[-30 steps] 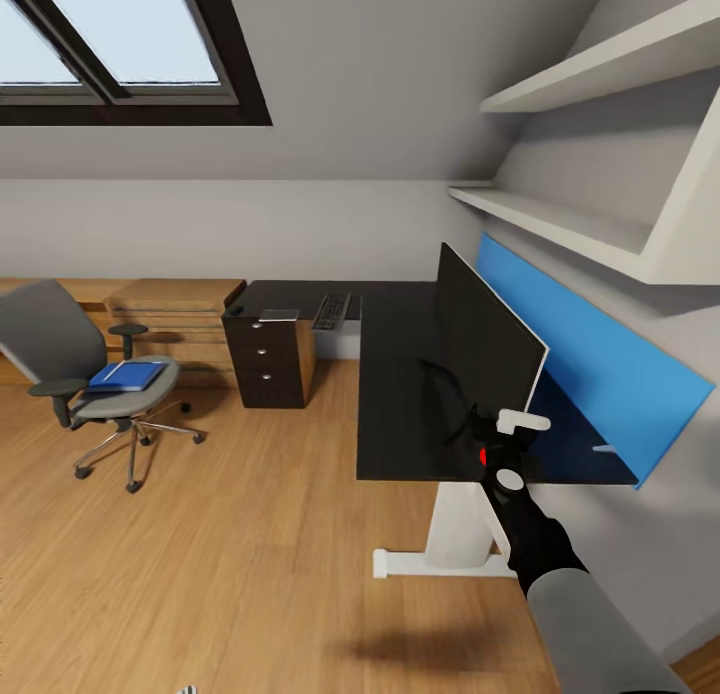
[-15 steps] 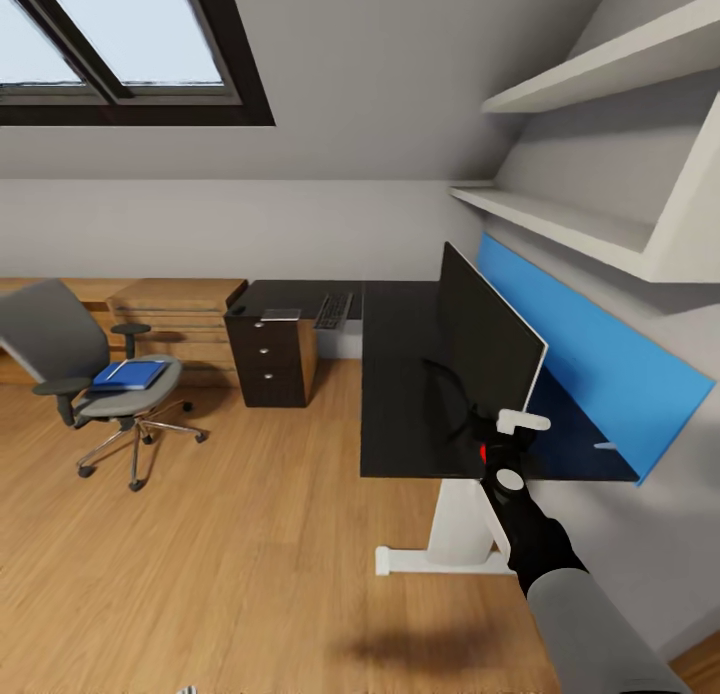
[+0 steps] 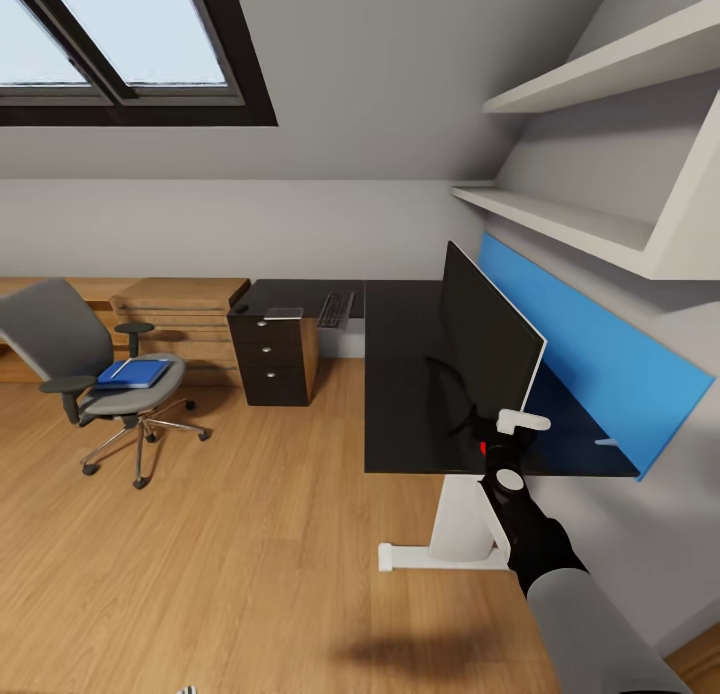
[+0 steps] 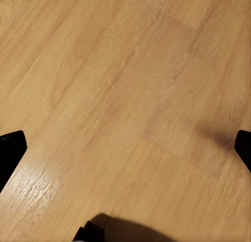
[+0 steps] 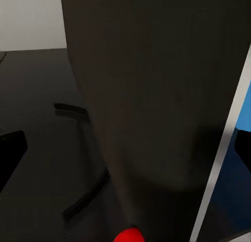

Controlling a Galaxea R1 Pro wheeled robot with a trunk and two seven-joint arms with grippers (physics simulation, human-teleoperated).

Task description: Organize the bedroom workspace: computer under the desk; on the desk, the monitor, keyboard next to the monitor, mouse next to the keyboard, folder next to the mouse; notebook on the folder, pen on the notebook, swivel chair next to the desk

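Note:
The monitor (image 3: 488, 336) stands on the black desk (image 3: 400, 394) with its thin edge toward me. My right gripper (image 3: 492, 438) is at its near lower corner, by the red dot. In the right wrist view the right gripper (image 5: 125, 148) is open, its fingers wide on either side of the monitor (image 5: 157, 95). The keyboard (image 3: 334, 309), a grey notebook (image 3: 283, 314) and the small mouse (image 3: 241, 308) lie on the desk's far wing. The blue folder (image 3: 132, 374) rests on the swivel chair (image 3: 60, 339), which stands left of the desk. My left gripper (image 4: 125, 148) hangs open over bare floor. The computer is out of view; I cannot make out the pen.
A black drawer unit (image 3: 272, 359) stands under the far wing, with low wooden shelving (image 3: 180, 309) beside it. The white pedestal leg (image 3: 455, 529) stands in front of me. White wall shelves (image 3: 560, 219) overhang the blue back panel (image 3: 600, 369). Open wooden floor (image 3: 250, 554) lies to the left.
The whole picture has slid slightly to the right, so the camera moved. My right gripper stays at the monitor's corner, and the desk items and chair keep their places.

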